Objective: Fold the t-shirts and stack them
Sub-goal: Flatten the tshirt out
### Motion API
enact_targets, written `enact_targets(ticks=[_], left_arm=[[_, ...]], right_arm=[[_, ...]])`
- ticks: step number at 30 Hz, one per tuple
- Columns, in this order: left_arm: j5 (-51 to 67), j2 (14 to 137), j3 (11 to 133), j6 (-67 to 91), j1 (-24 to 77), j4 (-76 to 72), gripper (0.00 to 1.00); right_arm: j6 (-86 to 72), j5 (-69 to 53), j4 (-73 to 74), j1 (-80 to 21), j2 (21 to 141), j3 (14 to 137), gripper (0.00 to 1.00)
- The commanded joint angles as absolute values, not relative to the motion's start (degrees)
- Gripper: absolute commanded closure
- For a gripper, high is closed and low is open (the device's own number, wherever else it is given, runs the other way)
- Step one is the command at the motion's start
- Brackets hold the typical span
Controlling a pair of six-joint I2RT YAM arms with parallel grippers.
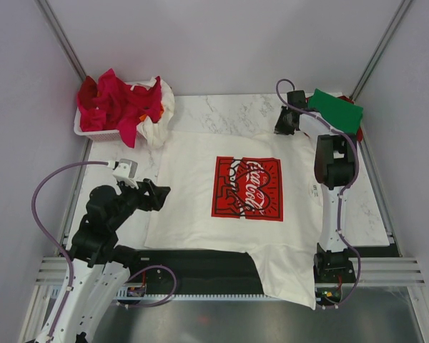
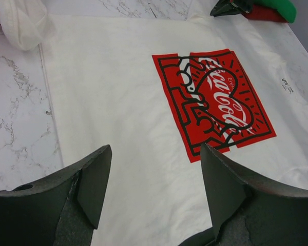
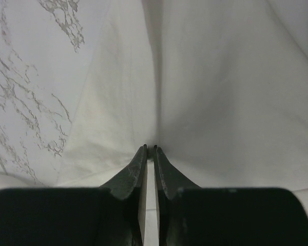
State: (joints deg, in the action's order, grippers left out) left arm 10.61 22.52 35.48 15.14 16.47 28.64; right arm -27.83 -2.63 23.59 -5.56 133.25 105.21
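The big white t-shirt [image 1: 200, 207] is spread flat, front up, across the middle of the marble table [image 1: 229, 111]. Its red print [image 1: 247, 188] faces the ceiling and its near sleeve hangs over the near edge between the two arm bases. The cloth is mostly smooth.

The right end effector [image 3: 150, 148] is down at the far right corner of that shirt, up by the shoulder. Its fingers are pinched almost together with a ridge of white cloth running up from the tips, so it looks clamped on the fabric. The left end effector [image 2: 155, 148] sits at the shirt's left edge with its fingers spread wide and nothing between them.

In the far left corner there's a white basket [image 1: 93, 132] stuffed with crumpled red t-shirts [image 1: 111, 103]. Another white t-shirt [image 1: 159, 114] spills over its right side and just about touches the big one. In the far right corner, behind the right arm, a folded green t-shirt [image 1: 337, 111] lies flat – a bit of red peeks out under it, can't tell what.
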Motion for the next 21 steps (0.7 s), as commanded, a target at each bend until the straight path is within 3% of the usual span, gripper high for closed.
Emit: enact_targets(ticks=[1,13,15,17,21], left_arm=[[10.5,22.9,35.9,16.8,16.6,28.7,0.23],[10.8,23.4,36.0,16.7,16.4,28.7,0.24],[10.7,23.4,36.0,16.7,16.4,28.7,0.24],[10.8,23.4,36.0,16.7,16.4,28.7,0.24],[10.7,22.9,36.0,16.6,16.4,28.8,0.24]], right_arm=[[-27.7,-0.4,24.2,-6.9,133.2,108.3,0.87],[-28.9,-4.6,25.2,-12.3,143.1,131.9,0.89],[-30.0,-7.5,21.8,-12.9,147.1,135.3,0.56],[-30.8,-10.4,21.6,-13.1,150.4,137.9,0.31],[-28.3,-7.0,19.4,-12.7,145.6,133.7,0.27]])
